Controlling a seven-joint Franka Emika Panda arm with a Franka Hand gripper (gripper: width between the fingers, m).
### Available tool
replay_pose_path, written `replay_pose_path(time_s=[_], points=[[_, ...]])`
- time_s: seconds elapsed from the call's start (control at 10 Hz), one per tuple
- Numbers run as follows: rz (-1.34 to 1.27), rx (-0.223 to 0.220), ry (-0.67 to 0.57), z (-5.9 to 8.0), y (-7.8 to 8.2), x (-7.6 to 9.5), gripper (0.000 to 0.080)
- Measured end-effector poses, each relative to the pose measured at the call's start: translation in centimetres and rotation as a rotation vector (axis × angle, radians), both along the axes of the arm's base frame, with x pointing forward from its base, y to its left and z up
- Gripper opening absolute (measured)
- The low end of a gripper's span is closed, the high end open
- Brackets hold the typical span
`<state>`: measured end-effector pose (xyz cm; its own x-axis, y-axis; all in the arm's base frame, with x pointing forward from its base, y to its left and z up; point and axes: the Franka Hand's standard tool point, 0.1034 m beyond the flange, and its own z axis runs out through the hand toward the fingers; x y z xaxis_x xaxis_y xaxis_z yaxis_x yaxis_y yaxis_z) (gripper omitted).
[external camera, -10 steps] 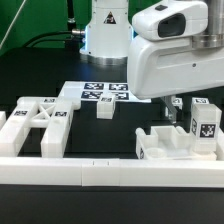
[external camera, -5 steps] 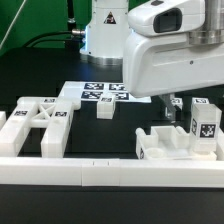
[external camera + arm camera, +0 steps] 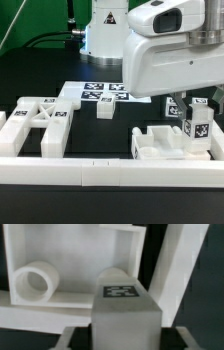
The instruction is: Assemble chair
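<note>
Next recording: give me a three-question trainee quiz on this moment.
1. True or false: the fingers are shut on the tagged upright piece.
2. The marker board lies: A) on the table, B) between the fingers, C) atop the held piece.
3. How many tags does the held piece show in the wrist view?
Key: 1 true; 2 A; 3 one.

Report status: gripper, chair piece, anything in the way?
Gripper shut on the tagged chair piece. Piece roughly upright. Larger chair part close beside it, on the exterior view's left; contact unclear.
</note>
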<state>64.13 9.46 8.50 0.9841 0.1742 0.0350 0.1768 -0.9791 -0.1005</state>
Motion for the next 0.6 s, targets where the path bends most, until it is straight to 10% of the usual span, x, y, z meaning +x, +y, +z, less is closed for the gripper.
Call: replay_pose_path(time_s=[0.6], points=[[-0.503,0.029,-0.005,-0.1,1.1,0.3,0.0284]])
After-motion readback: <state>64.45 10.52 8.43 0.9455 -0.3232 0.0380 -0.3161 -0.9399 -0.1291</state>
